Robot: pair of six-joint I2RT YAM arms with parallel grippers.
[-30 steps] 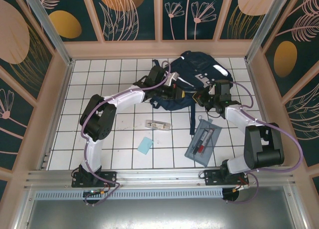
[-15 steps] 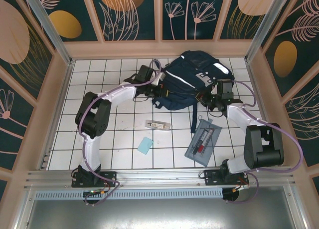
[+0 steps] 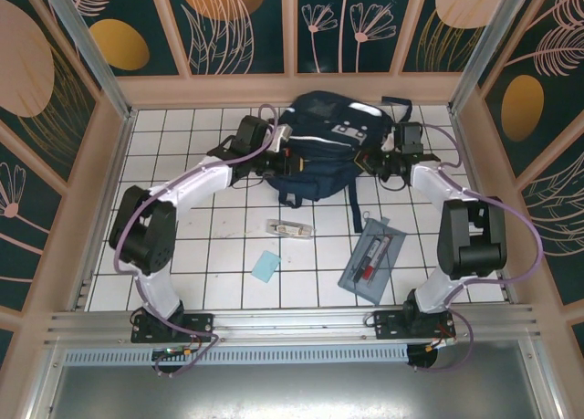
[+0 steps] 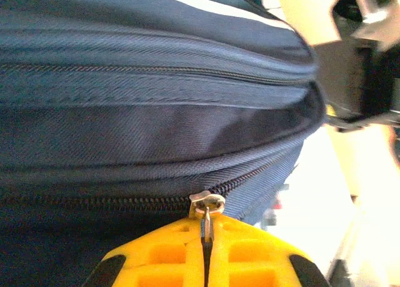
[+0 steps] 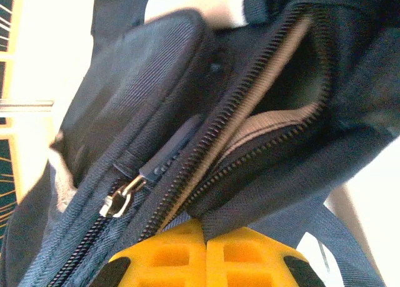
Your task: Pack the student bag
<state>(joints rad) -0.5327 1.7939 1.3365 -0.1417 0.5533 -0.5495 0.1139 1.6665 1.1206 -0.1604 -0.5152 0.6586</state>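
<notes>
Since a second ago the student bag [image 3: 319, 159] has slid back and to the left across the tabletop [image 3: 182, 172]. It now sits at the far middle, close to the back wall, and both arms reach further out than they did, the left elbow swung wide to the left.

The left tool [image 3: 278, 156] is at the bag's left side. In the left wrist view its yellow fingers [image 4: 250, 252] are pressed together on the thin tab of a zip pull [image 4: 206, 206], and the metal slider sits just above their tips on a closed run of zip teeth. Navy fabric and a white stripe lie above that.

The right tool [image 3: 381, 161] is at the bag's right side. In its wrist view the tool [image 5: 206, 234] is closed on the edge of the bag's fabric just below an unzipped opening, where tan lining shows between the two rows of teeth. A second slider [image 5: 119, 199] hangs to the left – nothing touches it.

Nearer the arms and well apart from the bag lie a grey pencil case [image 3: 372, 259] with pens inside, a small blue pad [image 3: 266, 267] and a small pale object [image 3: 289, 227].
</notes>
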